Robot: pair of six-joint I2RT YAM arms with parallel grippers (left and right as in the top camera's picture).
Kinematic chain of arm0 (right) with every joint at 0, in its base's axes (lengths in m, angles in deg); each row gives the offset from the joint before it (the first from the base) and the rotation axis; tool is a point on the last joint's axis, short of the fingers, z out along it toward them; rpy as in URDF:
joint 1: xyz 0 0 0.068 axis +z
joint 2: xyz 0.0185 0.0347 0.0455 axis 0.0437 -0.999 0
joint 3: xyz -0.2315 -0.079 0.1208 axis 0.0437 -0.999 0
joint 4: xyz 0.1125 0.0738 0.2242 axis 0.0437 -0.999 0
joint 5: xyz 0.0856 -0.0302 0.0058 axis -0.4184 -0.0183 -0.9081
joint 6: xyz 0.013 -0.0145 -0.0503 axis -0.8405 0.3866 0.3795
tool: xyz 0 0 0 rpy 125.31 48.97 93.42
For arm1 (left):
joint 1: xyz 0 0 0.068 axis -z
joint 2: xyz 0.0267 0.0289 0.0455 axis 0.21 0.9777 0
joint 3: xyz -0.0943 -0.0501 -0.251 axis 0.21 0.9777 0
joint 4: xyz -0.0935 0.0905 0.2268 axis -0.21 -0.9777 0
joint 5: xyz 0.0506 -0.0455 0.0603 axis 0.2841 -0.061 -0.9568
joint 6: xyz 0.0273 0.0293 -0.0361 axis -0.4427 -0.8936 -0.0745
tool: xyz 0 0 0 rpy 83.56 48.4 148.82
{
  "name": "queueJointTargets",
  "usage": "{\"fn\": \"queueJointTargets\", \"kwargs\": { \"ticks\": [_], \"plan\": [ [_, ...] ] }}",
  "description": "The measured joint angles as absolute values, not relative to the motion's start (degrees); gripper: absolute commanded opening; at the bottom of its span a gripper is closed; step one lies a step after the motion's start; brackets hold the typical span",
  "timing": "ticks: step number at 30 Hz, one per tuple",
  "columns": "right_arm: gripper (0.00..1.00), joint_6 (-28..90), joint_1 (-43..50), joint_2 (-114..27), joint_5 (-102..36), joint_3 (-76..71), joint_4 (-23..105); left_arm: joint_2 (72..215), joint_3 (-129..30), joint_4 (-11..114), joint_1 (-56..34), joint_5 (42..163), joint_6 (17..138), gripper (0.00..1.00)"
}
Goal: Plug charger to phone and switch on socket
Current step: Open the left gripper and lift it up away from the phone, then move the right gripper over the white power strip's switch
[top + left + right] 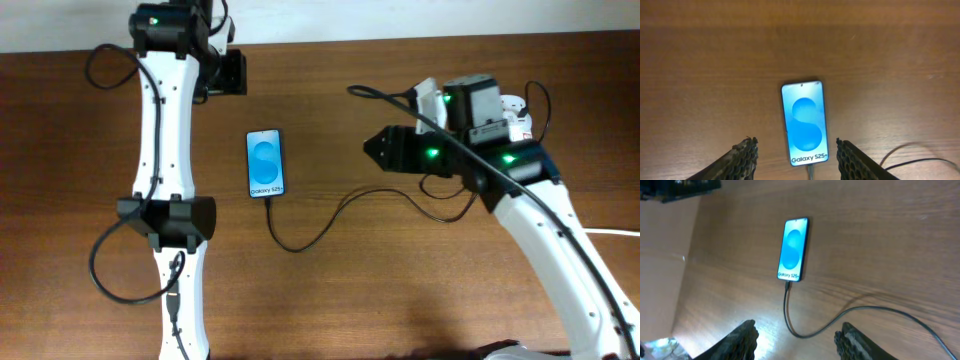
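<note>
Plugging appears done; switching on is remaining.
Thin black charger cable (786,305) is joining slim blue-screened phone (794,250); left gripper (796,145), right gripper (797,330) are hanging spread, empty.

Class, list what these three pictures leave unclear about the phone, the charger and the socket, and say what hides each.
Socket: overhead, the right arm covers nearly all of it, so its switches cannot be read; neither wrist view shows it.
Charger far end: overhead, it runs under the right arm; the right wrist view cuts it off at the edge.
Plug seating in the phone: too small everywhere.
</note>
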State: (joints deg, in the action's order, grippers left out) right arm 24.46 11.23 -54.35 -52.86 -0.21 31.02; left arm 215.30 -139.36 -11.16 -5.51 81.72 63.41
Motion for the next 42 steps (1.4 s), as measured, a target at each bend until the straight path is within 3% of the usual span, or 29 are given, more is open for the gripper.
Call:
{"fn": "queueJointTargets", "kwargs": {
  "ticks": [5,11,13,17,19,22,30,31,32,36,42],
  "plan": [
    [0.59,26.4,2.75,-49.15,-52.01,1.54,24.97,212.13,-140.96,-11.37,-5.51,81.72,63.41,0.57],
    [0.64,29.9,-16.22,-41.48,-51.7,1.82,17.45,203.54,-140.41,-11.31,-5.51,81.72,63.41,0.53],
    [0.66,31.02,-20.77,-41.39,-51.51,1.85,16.18,199.17,-137.42,-11.09,-5.51,81.7,63.35,0.52],
    [0.81,33.05,-34.56,-41.43,-51.59,1.91,15.57,192.59,-124.37,-11.33,-5.51,81.46,63.39,0.48],
    [0.81,33.38,-43.28,-42.22,-51.42,1.93,15.86,192.39,-118.58,-10.7,-5.51,80.43,63.39,0.48],
    [0.81,33.62,-48.22,-46.59,-52.07,2.3,18.22,192.52,-112.63,-7.03,-5.51,79.58,63.39,0.48],
    [0.81,34.84,-49.97,-67.73,-53.56,2.41,31.66,192.48,-112.13,0.73,-3.48,79.18,63.39,0.56],
    [0.81,34.97,-49.79,-68.91,-53.58,2.44,34.13,192.48,-112.13,0.95,-3.11,79.18,63.39,0.82],
    [0.81,35.26,-49.07,-70.77,-53.54,2.46,36.51,192.48,-112.13,1.41,-2.71,79.18,63.39,1.0],
    [0.8,36.17,-43.37,-76.3,-51.27,2.48,44.12,192.48,-112.13,1.76,-2.34,79.18,63.37,1.0],
    [0.81,36.37,-38.25,-83.57,-44.99,8.16,44.01,192.48,-112.13,0.08,-2.32,79.18,63.37,1.0]
  ]
}}
